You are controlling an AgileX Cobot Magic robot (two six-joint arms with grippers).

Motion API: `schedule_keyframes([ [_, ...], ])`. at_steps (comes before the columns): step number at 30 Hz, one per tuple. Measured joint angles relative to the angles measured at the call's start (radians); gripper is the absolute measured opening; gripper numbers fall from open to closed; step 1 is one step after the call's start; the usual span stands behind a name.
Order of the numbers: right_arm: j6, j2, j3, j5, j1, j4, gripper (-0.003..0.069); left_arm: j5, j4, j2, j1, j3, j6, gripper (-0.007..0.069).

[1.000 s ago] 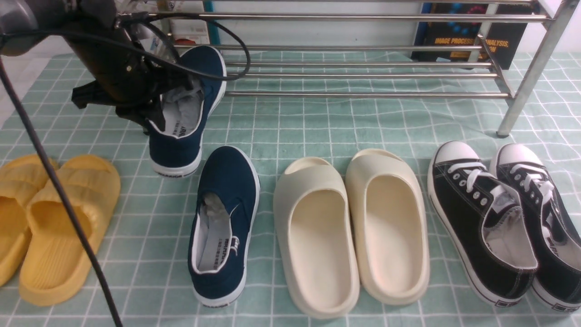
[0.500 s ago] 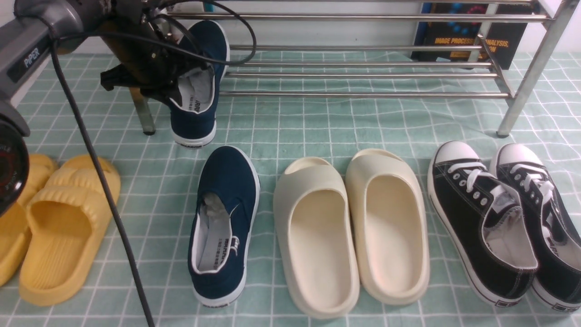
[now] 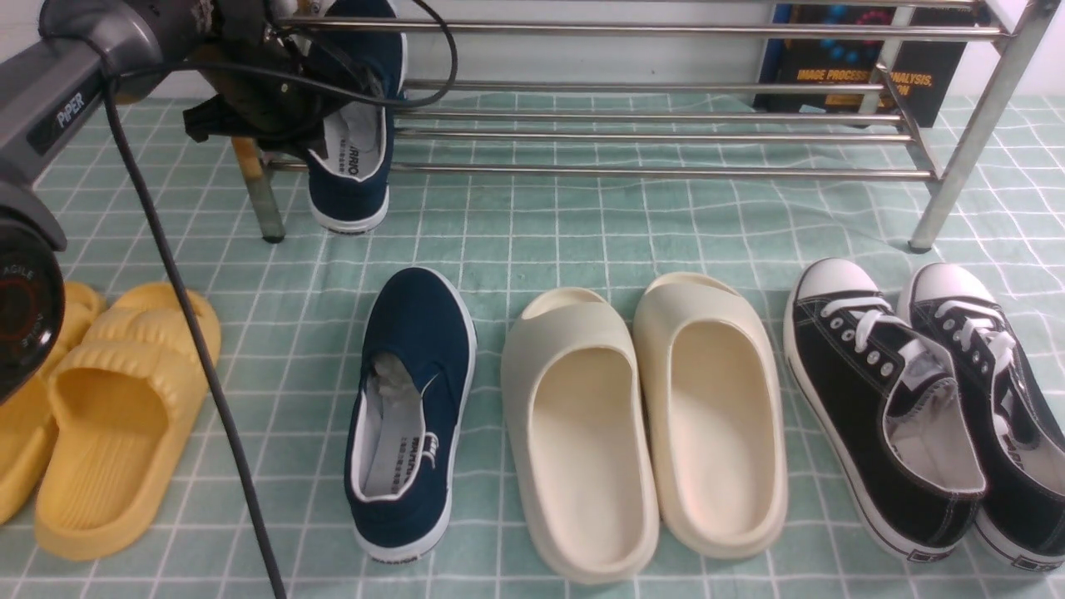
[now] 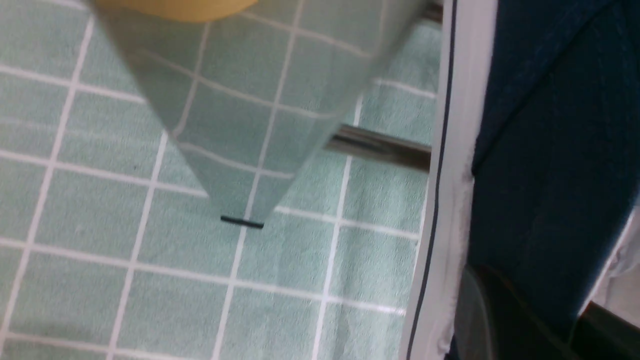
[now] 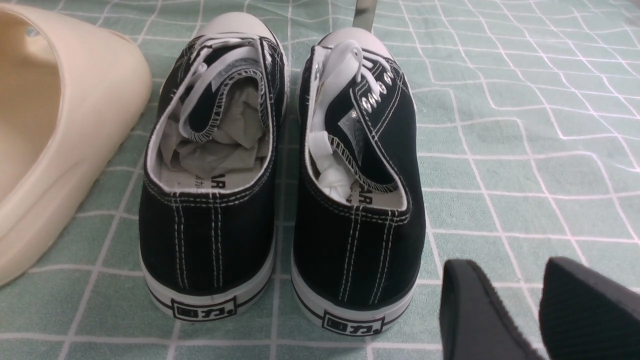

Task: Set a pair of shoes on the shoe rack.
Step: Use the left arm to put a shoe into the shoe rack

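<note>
One navy shoe (image 3: 354,166) hangs tilted, toe up, at the left end of the chrome shoe rack (image 3: 666,173), its heel just past the lowest front bar. My left gripper (image 3: 312,116) is shut on this shoe's side wall. In the left wrist view the same navy shoe (image 4: 550,150) fills one side, pinched in the left gripper (image 4: 537,315), with a rack bar (image 4: 380,147) beyond. The second navy shoe (image 3: 412,408) lies flat on the checked cloth. My right gripper (image 5: 515,270) stands open and empty over the cloth, behind the black sneakers' heels.
Cream slides (image 3: 641,424) lie in the middle, black lace-up sneakers (image 3: 915,408) at the right and yellow slides (image 3: 108,416) at the left. A dark book (image 3: 865,75) stands behind the rack. The left arm's cable (image 3: 191,333) trails across the yellow slides.
My left gripper has carried the navy shoe up and away from me, from the air in front of the rack to the rack's left end. Nothing else moved.
</note>
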Motion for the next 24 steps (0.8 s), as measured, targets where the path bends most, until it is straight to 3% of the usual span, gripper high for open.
schedule_keyframes([
  [9,0.0,0.0,0.0,0.0,0.0,0.0,0.0246,-0.023,0.01,0.0,0.0,0.0,0.01,0.0092],
  [17,0.0,0.0,0.0,0.0,0.0,0.0,0.0246,-0.039,0.028,-0.003,0.0,-0.004,0.01,0.0276],
  [24,0.0,0.0,0.0,0.0,0.0,0.0,0.0246,0.021,0.06,-0.054,0.0,-0.004,0.015,0.0294],
])
